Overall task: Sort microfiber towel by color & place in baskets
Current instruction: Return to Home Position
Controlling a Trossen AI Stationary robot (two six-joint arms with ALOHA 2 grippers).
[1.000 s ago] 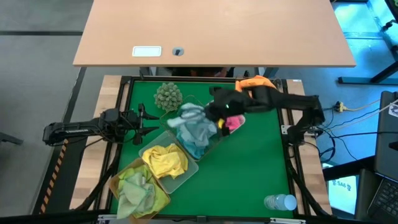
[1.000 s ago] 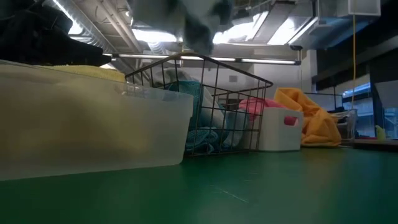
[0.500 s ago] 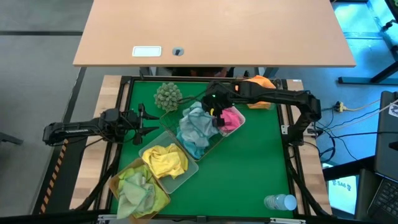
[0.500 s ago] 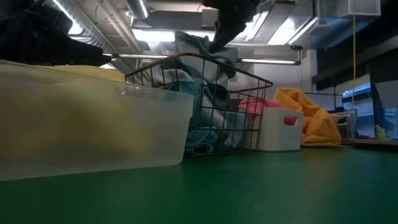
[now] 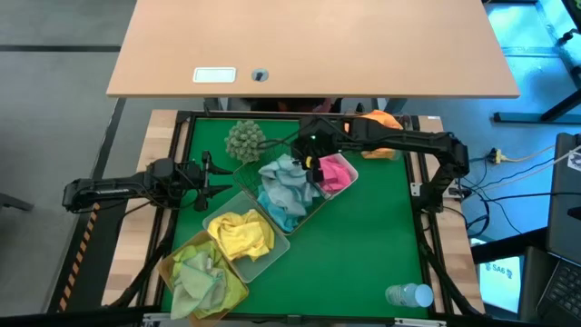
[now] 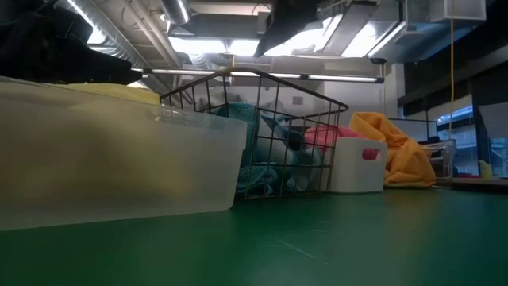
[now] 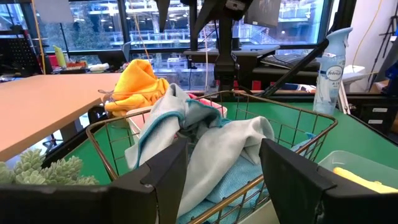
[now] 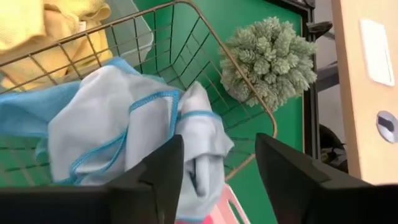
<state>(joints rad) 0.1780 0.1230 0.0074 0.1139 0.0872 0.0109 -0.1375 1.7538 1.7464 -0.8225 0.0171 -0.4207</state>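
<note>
My right gripper point(image 5: 313, 163) hangs open over the brown wire basket point(image 5: 289, 189), its fingers just above the top light blue towel point(image 8: 124, 130) and holding nothing. That towel lies crumpled on other blue towels in the basket point(image 8: 211, 37). A pink towel fills the white basket point(image 5: 338, 173). A yellow towel sits in the frosted clear basket point(image 5: 241, 234) and a lime green one in the amber basket point(image 5: 200, 277). An orange towel point(image 5: 377, 120) lies at the far right edge. My left gripper point(image 5: 213, 173) waits open at the table's left, pointing at the wire basket point(image 7: 211, 149).
A grey-green bobbly ball point(image 5: 245, 139) sits on the mat just beyond the wire basket. A plastic spray bottle point(image 5: 408, 295) stands at the near right corner. Open green mat point(image 5: 372, 236) stretches across the table's right and near side.
My right gripper has come down over the wire basket with a light blue towel hanging from it and has let go. The towel has dropped from above the rim into the basket and now lies crumpled on the blue pile.
</note>
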